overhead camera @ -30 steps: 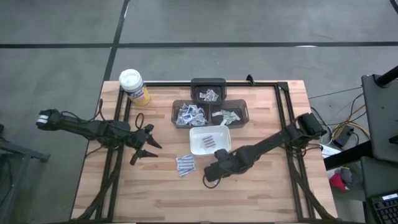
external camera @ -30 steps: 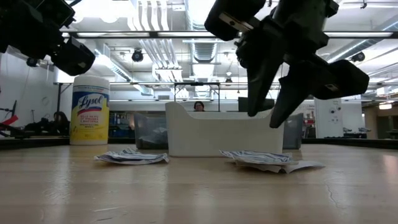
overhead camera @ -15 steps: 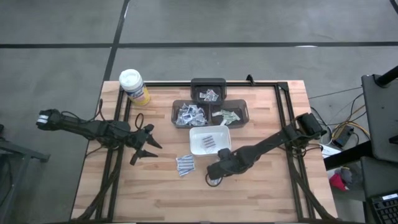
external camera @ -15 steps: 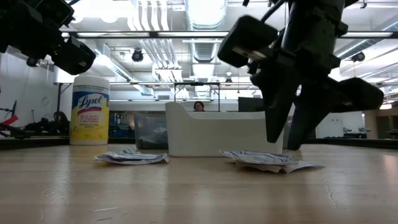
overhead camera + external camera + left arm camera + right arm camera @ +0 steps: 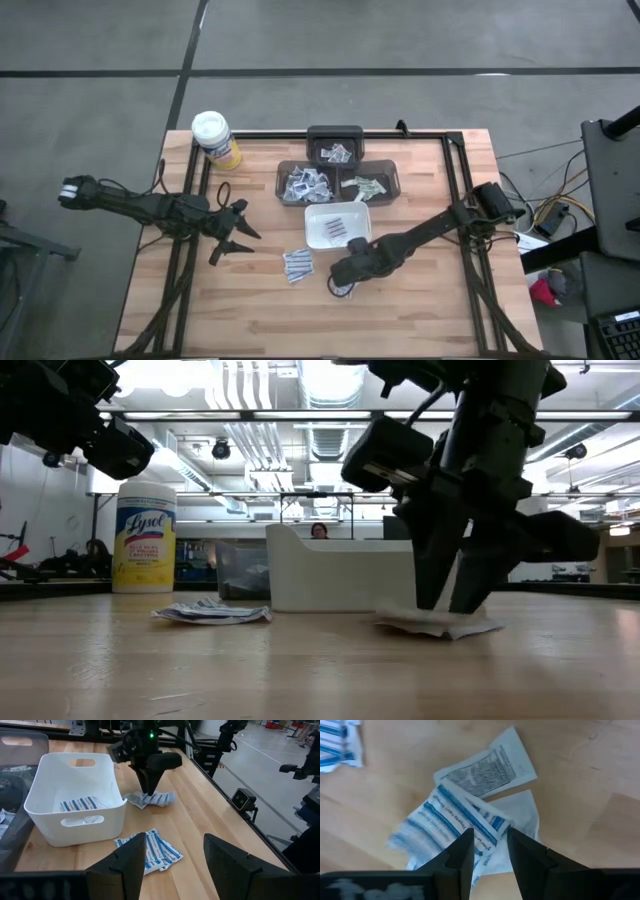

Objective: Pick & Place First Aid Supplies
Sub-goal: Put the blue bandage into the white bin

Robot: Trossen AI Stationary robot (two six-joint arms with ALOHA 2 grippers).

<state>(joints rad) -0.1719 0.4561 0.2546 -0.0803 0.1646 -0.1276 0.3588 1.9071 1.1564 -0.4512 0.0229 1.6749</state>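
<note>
Two loose heaps of packets remain on the tabletop: one under the right gripper [image 5: 343,281], at about six o'clock from the white tray [image 5: 338,226], and a second heap [image 5: 297,264] at roughly nine o'clock from the first, just apart from it. The right gripper stands nearly upright on its heap [image 5: 470,815], fingers narrowly spread and straddling the top packet, tips down at the paper; whether it has pinched anything I cannot tell. Several packets already lie inside the white tray, and the three dark bins [image 5: 338,172] at twelve o'clock from it hold sorted ones, so the job looks partly done, with both loose heaps left to clear. The left gripper [image 5: 233,238] waits at nine o'clock of the tabletop, fingers spread and empty. Room is fair: bare wood lies open toward six o'clock and three o'clock, while the tray wall stands near the working heap on its twelve o'clock side, and the yellow canister [image 5: 215,139] sits well apart at eleven o'clock.
</note>
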